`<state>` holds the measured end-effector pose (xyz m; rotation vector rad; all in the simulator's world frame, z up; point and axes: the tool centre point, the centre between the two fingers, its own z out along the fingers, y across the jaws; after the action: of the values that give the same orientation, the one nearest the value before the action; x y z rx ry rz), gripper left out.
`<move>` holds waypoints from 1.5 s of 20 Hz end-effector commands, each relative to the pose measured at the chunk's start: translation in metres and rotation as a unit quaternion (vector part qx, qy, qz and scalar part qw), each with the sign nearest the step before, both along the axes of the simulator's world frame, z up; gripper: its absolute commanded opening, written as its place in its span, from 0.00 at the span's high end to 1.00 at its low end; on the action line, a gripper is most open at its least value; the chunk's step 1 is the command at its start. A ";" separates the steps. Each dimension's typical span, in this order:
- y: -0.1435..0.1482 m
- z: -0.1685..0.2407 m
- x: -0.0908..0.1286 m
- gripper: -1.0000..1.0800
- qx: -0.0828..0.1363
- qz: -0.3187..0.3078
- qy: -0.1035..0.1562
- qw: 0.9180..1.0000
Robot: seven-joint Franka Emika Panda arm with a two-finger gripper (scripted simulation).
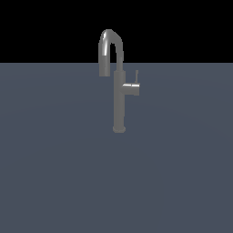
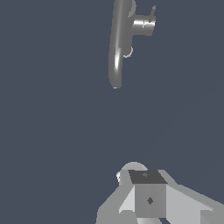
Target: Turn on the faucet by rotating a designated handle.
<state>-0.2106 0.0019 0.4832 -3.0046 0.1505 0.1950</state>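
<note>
One faucet (image 1: pixel 119 98) stands on the single worktop (image 1: pixel 54 173), with one slim column, one small round base and one arched gooseneck spout. It carries one handle (image 1: pixel 136 76), a thin rod on one stubby cylinder jutting from the column toward 3 o'clock in the exterior view. One gripper (image 2: pixel 146 192) shows in the wrist view.

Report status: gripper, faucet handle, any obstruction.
Gripper far from faucet, fingers' state unclear. Handle upright, untouched. Nothing in the way.
</note>
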 end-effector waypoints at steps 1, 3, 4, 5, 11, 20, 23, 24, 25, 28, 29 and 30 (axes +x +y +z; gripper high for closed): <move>0.001 -0.001 0.013 1.00 0.018 -0.020 0.016 1.000; 0.001 -0.002 0.025 1.00 0.035 -0.038 0.030 0.998; 0.001 -0.003 0.030 1.00 0.043 -0.047 0.037 0.997; 0.001 -0.004 0.036 1.00 0.052 -0.056 0.044 0.996; -0.001 -0.011 0.072 1.00 0.103 -0.112 0.088 0.984; -0.011 -0.028 0.127 1.00 0.185 -0.199 0.156 0.950; -0.016 -0.037 0.145 1.00 0.214 -0.229 0.179 0.933; -0.017 -0.040 0.151 1.00 0.223 -0.239 0.187 0.926; -0.019 -0.043 0.157 1.00 0.233 -0.249 0.195 0.920; -0.026 -0.054 0.174 1.00 0.261 -0.278 0.218 0.898; -0.028 -0.058 0.179 1.00 0.270 -0.288 0.225 0.891; -0.030 -0.062 0.185 1.00 0.279 -0.297 0.233 0.883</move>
<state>-0.0344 -0.0247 0.4272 -2.2125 0.8455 0.7148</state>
